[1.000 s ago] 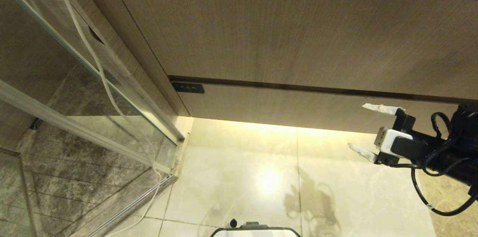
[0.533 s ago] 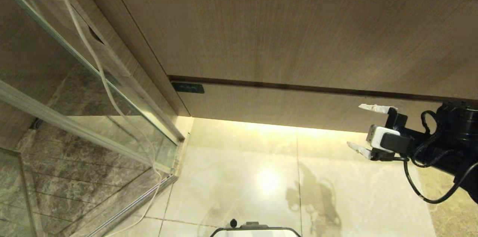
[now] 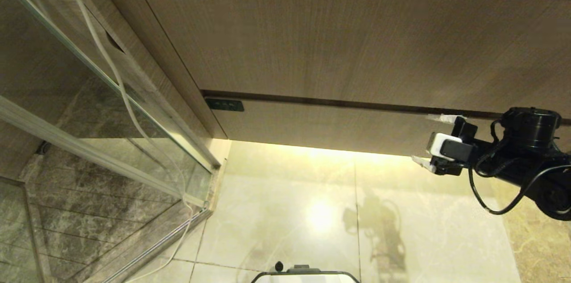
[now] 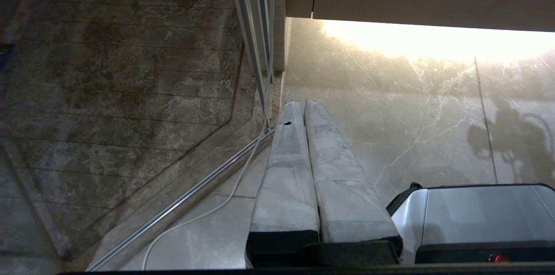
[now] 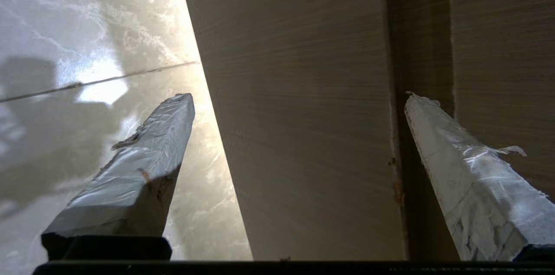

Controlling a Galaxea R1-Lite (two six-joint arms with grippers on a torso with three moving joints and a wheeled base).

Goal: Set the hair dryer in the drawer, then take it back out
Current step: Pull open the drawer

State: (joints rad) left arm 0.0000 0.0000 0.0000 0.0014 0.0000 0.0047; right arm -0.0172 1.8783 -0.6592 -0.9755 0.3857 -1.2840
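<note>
While the drawer (image 3: pixel 339 124) sits shut, a flat wood-grain front with a small dark label (image 3: pixel 224 105) at its 9 o'clock corner, the right gripper (image 3: pixel 428 140) at 3 o'clock has its taped fingers (image 5: pixel 143 166) spread wide, empty, straddling the drawer's front edge. Taller wood-grain panel (image 3: pixel 348 37) above. Glass shower door (image 3: pixel 102 109) with white cord (image 3: pixel 120 86) at 9 o'clock. Glossy marble floor (image 3: pixel 290 211) below. Left gripper (image 4: pixel 299 106) fingers pressed together over the floor. Hair dryer not visible.
</note>
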